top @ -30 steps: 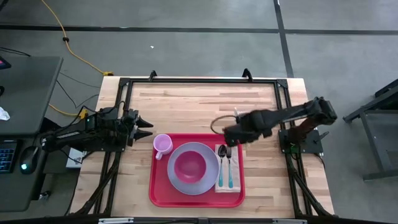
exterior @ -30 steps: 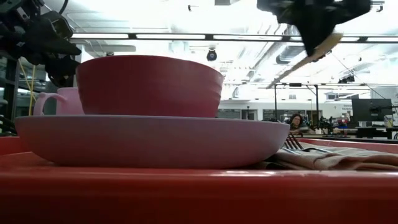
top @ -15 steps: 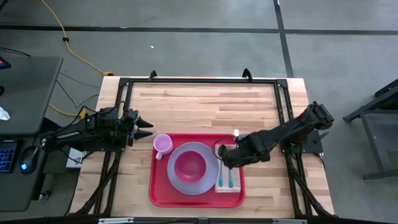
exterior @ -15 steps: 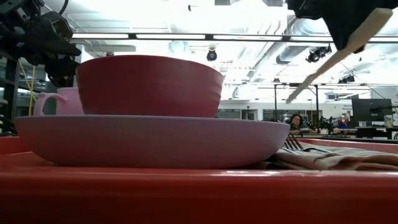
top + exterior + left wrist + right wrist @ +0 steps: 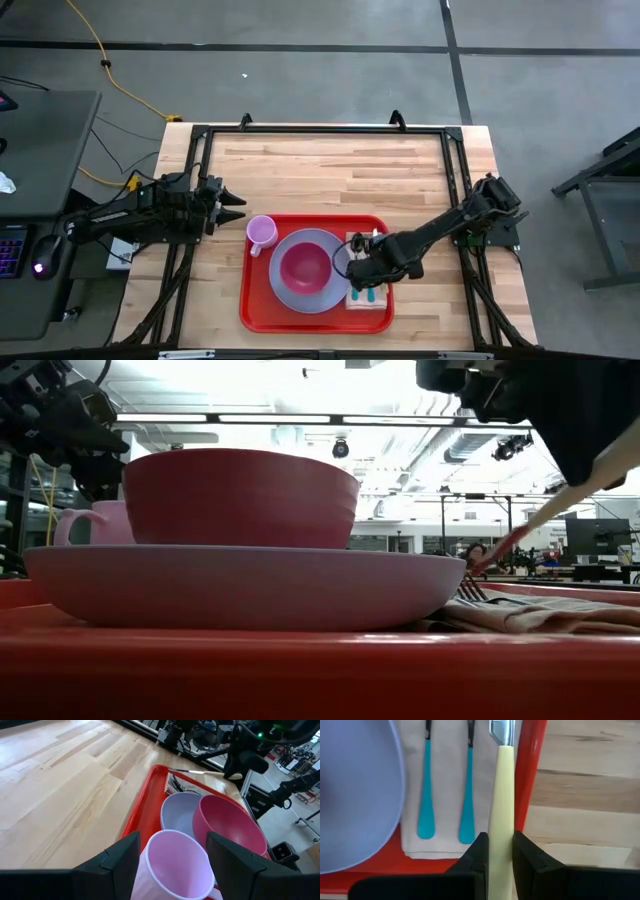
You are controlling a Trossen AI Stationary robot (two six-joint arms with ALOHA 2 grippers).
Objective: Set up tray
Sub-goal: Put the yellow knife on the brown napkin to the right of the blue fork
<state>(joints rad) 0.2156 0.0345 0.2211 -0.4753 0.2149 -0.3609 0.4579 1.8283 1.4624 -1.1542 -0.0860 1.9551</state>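
Right fingers (image 5: 501, 851) clamp the cream-handled knife (image 5: 502, 795) over the napkin (image 5: 447, 785) at the tray's (image 5: 262, 313) 3 o'clock, beside the teal-handled cutlery (image 5: 425, 790); we judge placement imminent. Left fingers (image 5: 170, 857) released, parked at the counter's (image 5: 320, 165) 9 o'clock.

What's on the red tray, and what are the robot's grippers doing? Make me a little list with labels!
tray: red, on the wooden table
plate: purple, holds pink bowl
mug: pink, at tray's far left corner
napkin: tan, with two teal-handled utensils
right gripper: shut on a cream-handled utensil, over the napkin's edge
left gripper: open, waiting left of the mug
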